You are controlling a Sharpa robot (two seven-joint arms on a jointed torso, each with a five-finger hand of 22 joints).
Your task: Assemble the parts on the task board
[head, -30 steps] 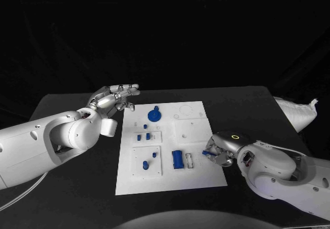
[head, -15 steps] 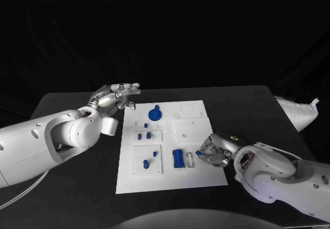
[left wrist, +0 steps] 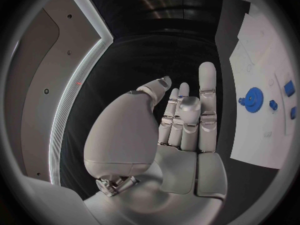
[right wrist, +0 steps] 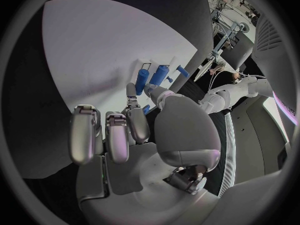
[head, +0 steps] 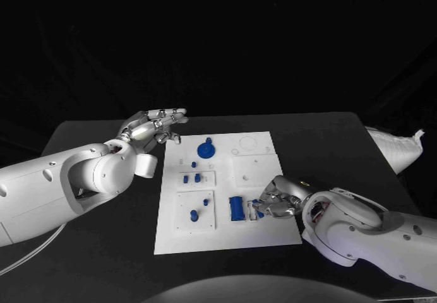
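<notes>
Parts are seen spread over the white board (head: 259,233) in the head view: a blue gear (head: 206,151) seated near the far edge, small blue pegs (head: 191,178) in a recessed panel below it, another blue piece (head: 194,216) in the nearer panel, and a blue cylinder (head: 236,209) lying beside a slot. Several holes and outlines on the board's right half are left unfilled, so the assembly is judged partly done, with most of it remaining. The right hand (head: 276,203) is held over the board's near right area, fingers curled in, and a small blue part (head: 259,213) is seen at its fingertips; it appears to be pinched. The left hand (head: 153,128) is held off the board's far left corner, fingers fairly straight and close together, nothing in them. In the left wrist view, the left hand (left wrist: 178,125) is shown empty, fingers upright and side by side, with the gear (left wrist: 254,99) well apart on the board. In the right wrist view, the right hand's fingers (right wrist: 134,120) are bent toward the thumb, a blue part (right wrist: 145,109) is glimpsed between them, and the cylinder (right wrist: 159,74) lies just beyond.
</notes>
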